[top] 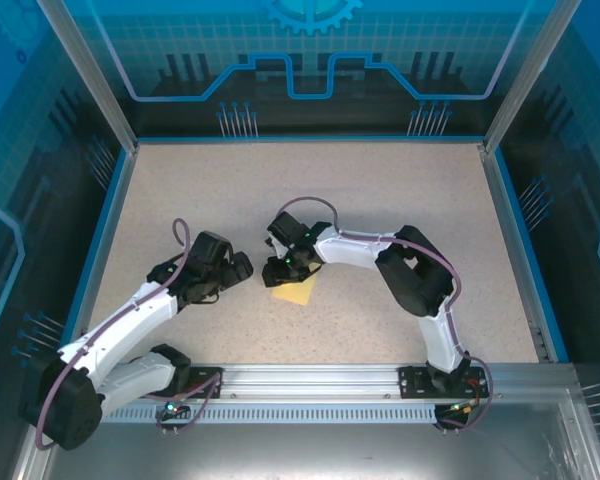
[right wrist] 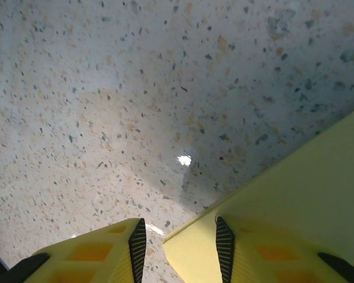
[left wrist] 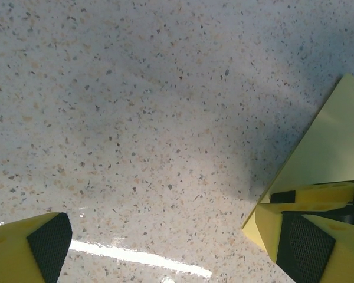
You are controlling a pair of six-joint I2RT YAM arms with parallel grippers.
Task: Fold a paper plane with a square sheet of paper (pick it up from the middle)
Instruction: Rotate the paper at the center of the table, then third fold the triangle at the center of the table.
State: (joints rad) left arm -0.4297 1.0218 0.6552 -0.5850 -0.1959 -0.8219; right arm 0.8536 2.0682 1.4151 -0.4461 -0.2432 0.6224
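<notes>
At the table's (top: 400,210) middle the square sheet of paper (top: 298,294) lies flat, no plane formed, left gripper (left wrist: 165,233) gaping empty, right gripper (right wrist: 180,243) half-closed astride its edge, pinching nothing.

Tabletop (top: 400,220): smooth, speckled stone-look surface with a slight gloss that catches light. Sheet of paper (top: 294,293): thin, matt yellow paper with a smooth face. Fingers (right wrist: 94,253): yellow moulded plastic with black ribbed, rubbery-looking pads (right wrist: 137,247). Front rail (top: 310,378): bare silvery metal, satin finish.
</notes>
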